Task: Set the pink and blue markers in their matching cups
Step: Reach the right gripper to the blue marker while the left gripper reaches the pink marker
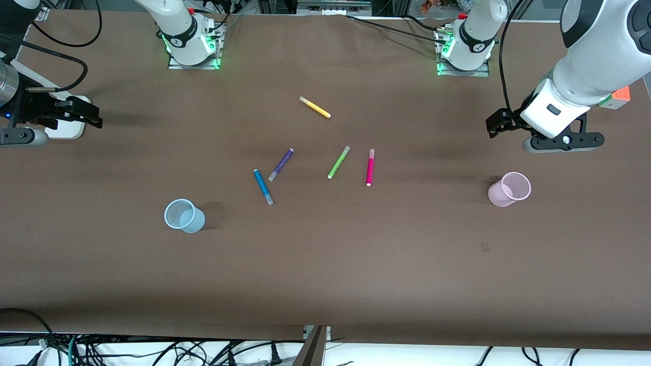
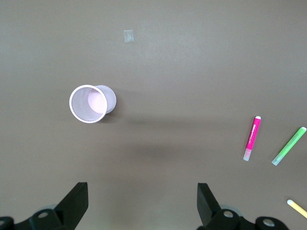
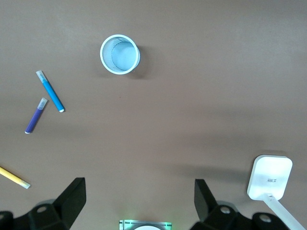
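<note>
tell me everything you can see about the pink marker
The pink marker is a slim magenta felt-tip pen with a paler pink cap at the end pointing toward the robots' bases and a small white tip at the other. It looks like plastic. It lies flat on the brown table, beside the lime-green marker without touching it. No gripper holds it.

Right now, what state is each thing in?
pink marker: flat on table, not cupped
blue marker: flat, not cupped
pink cup: upright, empty
blue cup: upright, empty
left gripper: jaws open, holding nothing
right gripper: jaws open, holding nothing
</note>
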Robot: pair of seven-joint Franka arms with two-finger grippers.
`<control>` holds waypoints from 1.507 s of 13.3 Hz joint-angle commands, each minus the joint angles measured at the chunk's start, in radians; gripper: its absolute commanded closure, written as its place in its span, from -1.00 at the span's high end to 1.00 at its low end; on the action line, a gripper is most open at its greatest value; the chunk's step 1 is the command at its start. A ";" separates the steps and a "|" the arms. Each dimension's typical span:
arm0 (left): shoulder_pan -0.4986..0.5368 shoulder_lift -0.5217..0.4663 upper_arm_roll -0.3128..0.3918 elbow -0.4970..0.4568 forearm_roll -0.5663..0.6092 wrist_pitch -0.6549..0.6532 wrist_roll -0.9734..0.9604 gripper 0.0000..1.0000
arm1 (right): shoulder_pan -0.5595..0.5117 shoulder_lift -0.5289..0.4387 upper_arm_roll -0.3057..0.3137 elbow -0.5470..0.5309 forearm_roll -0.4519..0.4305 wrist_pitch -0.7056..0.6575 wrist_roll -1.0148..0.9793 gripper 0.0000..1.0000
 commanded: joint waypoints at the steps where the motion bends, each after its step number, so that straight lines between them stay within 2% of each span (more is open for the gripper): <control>1: 0.003 0.008 0.001 0.028 0.004 -0.025 0.029 1.00 | -0.008 0.005 0.003 0.009 0.007 -0.003 -0.004 1.00; 10: 0.002 0.017 0.000 0.031 0.005 -0.033 0.032 1.00 | 0.000 0.040 0.006 0.032 0.012 0.003 0.008 1.00; 13: 0.000 0.028 -0.002 0.031 0.006 -0.030 0.036 1.00 | 0.041 0.097 0.012 0.028 0.013 0.020 -0.004 1.00; 15: -0.010 0.051 -0.008 0.031 0.004 -0.015 0.020 1.00 | 0.107 0.164 0.013 0.032 0.012 0.034 -0.002 1.00; 17: -0.015 0.085 -0.041 0.028 0.004 0.040 -0.064 1.00 | 0.187 0.215 0.012 0.032 0.018 0.131 0.010 1.00; 20: -0.017 0.184 -0.140 0.028 0.007 0.178 -0.260 1.00 | 0.254 0.305 0.013 0.031 0.026 0.268 0.013 1.00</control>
